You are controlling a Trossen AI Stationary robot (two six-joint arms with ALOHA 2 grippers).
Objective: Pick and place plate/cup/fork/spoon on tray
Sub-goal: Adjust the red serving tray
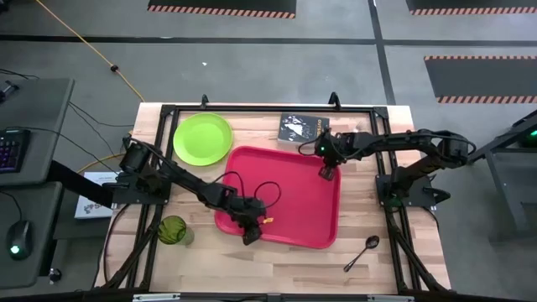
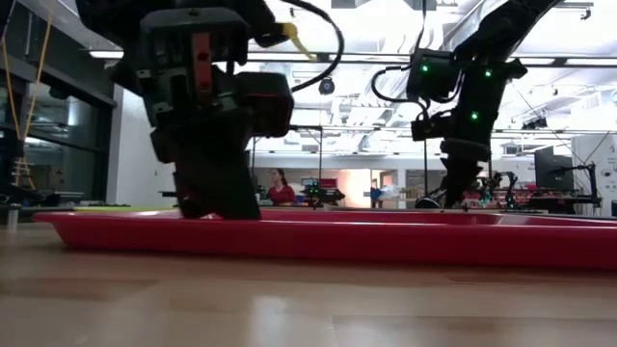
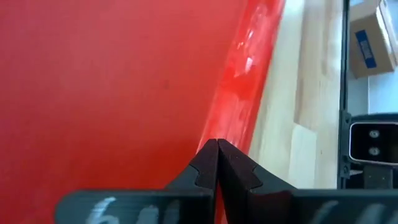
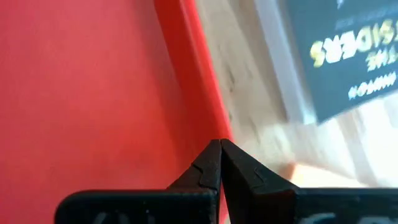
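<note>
Red rectangular plastic tray (image 1: 294,201): both hands pinch its rim, left hand (image 1: 250,235) near edge, right hand (image 1: 326,172) far corner. We should lift evenly.

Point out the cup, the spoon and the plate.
cup (image 1: 173,230), high view, middle of its open top.
spoon (image 1: 372,242), high view, on its oval bowl.
plate (image 1: 202,138), high view, centre of its flat face.

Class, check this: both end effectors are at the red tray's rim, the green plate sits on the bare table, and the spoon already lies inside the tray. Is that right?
One error: the spoon lies on the bare table outside the tray, near its corner, as the high view shows. The rest stands: left end effector and right end effector at the rim, plate on the table.
</note>
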